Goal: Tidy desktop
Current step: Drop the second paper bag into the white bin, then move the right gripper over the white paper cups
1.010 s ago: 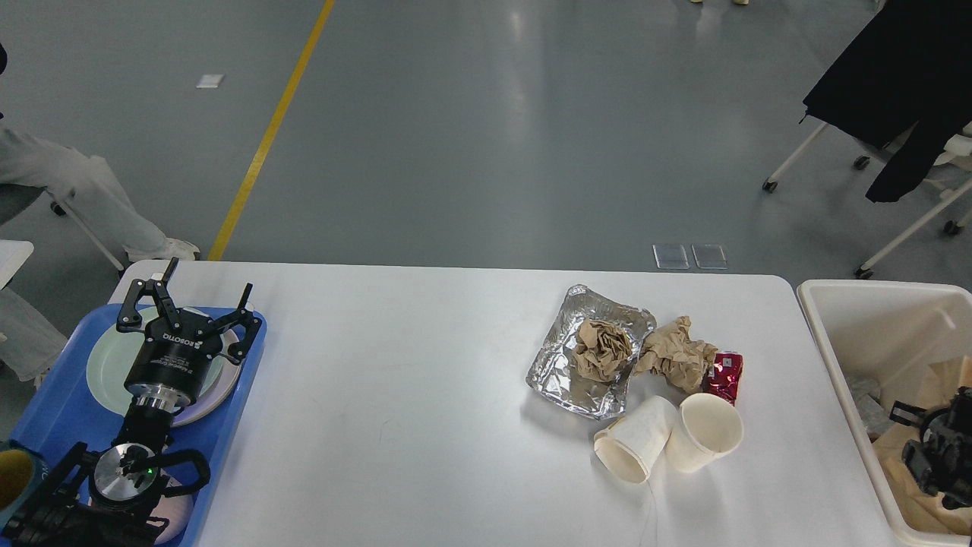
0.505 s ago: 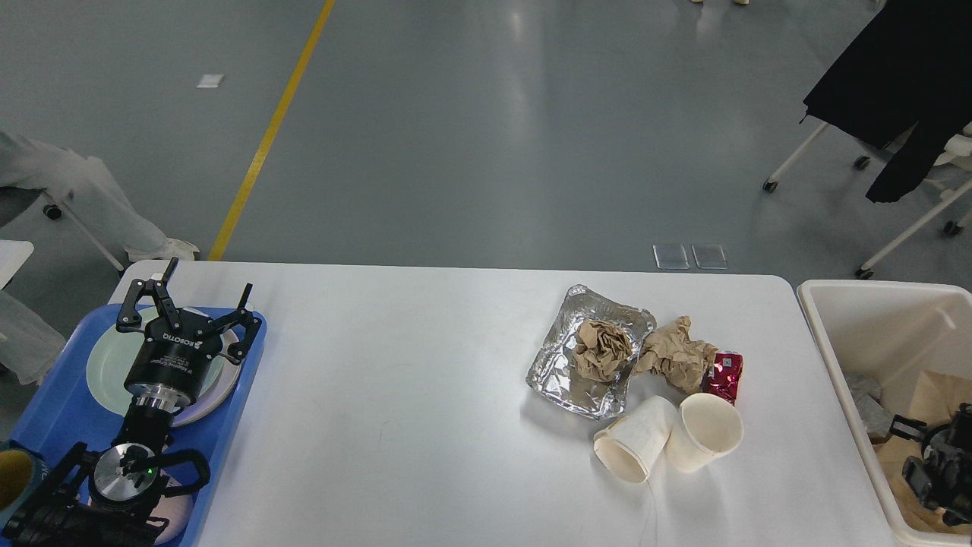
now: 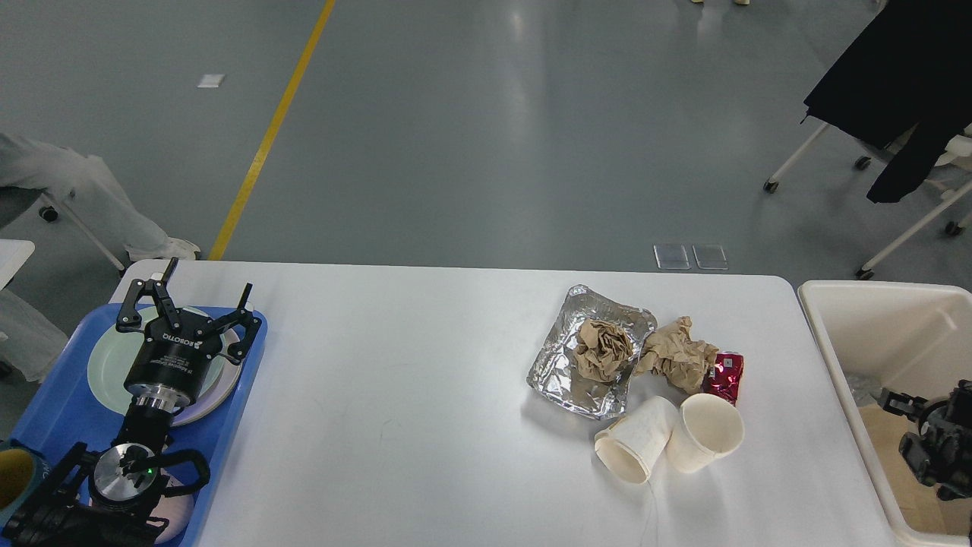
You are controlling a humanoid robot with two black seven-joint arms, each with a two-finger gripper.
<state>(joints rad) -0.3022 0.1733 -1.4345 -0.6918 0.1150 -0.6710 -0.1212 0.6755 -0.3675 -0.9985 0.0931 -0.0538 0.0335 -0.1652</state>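
The white desktop (image 3: 395,380) holds a litter cluster at the right: a crumpled foil tray (image 3: 558,357) with a brown paper ball (image 3: 601,348) in it, a second brown paper ball (image 3: 678,355), a red wrapper (image 3: 724,377), and two paper cups (image 3: 634,441) (image 3: 706,434) side by side, one tipped over and one upright. My left gripper (image 3: 191,304) is open and empty above a pale plate (image 3: 106,361) on the blue tray (image 3: 53,399). My right gripper (image 3: 923,433) is dark and hangs inside the cream bin (image 3: 873,319); its fingers cannot be told apart.
Brown paper (image 3: 892,463) lies on the bin's floor under my right gripper. A cup with a yellow inside (image 3: 14,475) stands at the tray's near-left corner. A person's legs (image 3: 83,201) and chair are beyond the table's far left; a draped rolling chair (image 3: 896,91) is at the far right.
My right gripper shifted slightly inside the bin, and the brown paper there has dropped lower and flatter. The left arm has not moved. The person's leg at left is where it was.
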